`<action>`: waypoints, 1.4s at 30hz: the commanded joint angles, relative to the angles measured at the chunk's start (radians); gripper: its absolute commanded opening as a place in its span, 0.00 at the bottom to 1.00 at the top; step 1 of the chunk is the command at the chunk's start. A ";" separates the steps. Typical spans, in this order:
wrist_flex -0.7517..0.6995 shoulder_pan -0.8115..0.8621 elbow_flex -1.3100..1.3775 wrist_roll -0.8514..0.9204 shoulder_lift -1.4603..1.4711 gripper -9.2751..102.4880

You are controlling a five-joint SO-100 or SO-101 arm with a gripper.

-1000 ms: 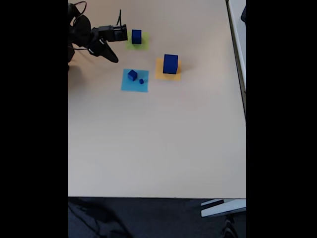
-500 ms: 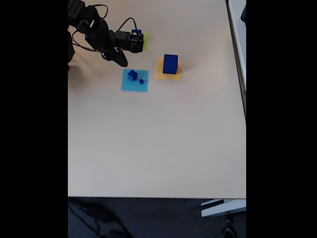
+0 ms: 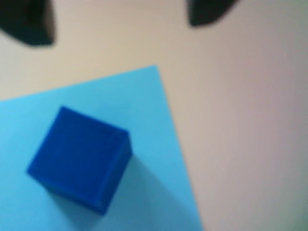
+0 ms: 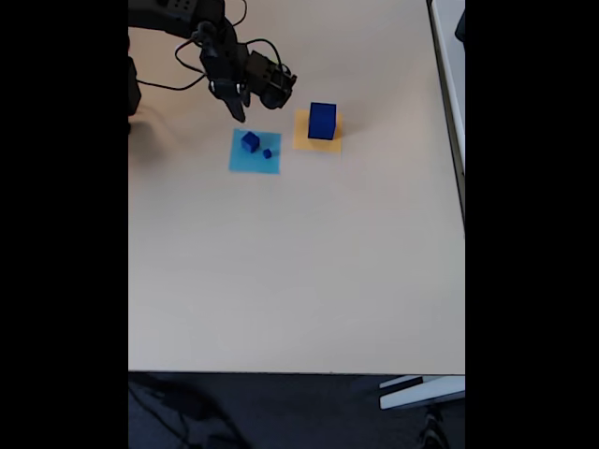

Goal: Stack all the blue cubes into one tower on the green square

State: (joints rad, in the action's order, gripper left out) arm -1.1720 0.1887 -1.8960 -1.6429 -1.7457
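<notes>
Wrist view: gripper (image 3: 120, 17) open and empty, its dark fingertips at the top edge; one small blue cube (image 3: 79, 159) sits on the light-blue square (image 3: 149, 125) below. To grasp well, centre the jaws over it and match its rotation (it sits skewed).

Fixed view: three blue cubes counted, namely large cube (image 4: 322, 121) on the orange square (image 4: 301, 137), small cube, and tiny cube (image 4: 267, 153) beside it.

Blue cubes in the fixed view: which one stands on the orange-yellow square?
The largest blue cube. It stands alone on the orange-yellow square, while the two smaller cubes sit together on the light-blue square.
</notes>
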 commanded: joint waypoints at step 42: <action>-0.282 0.035 0.537 -0.075 0.448 0.22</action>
State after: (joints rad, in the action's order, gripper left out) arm -1.4772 0.2163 -1.4097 -1.7303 -1.2793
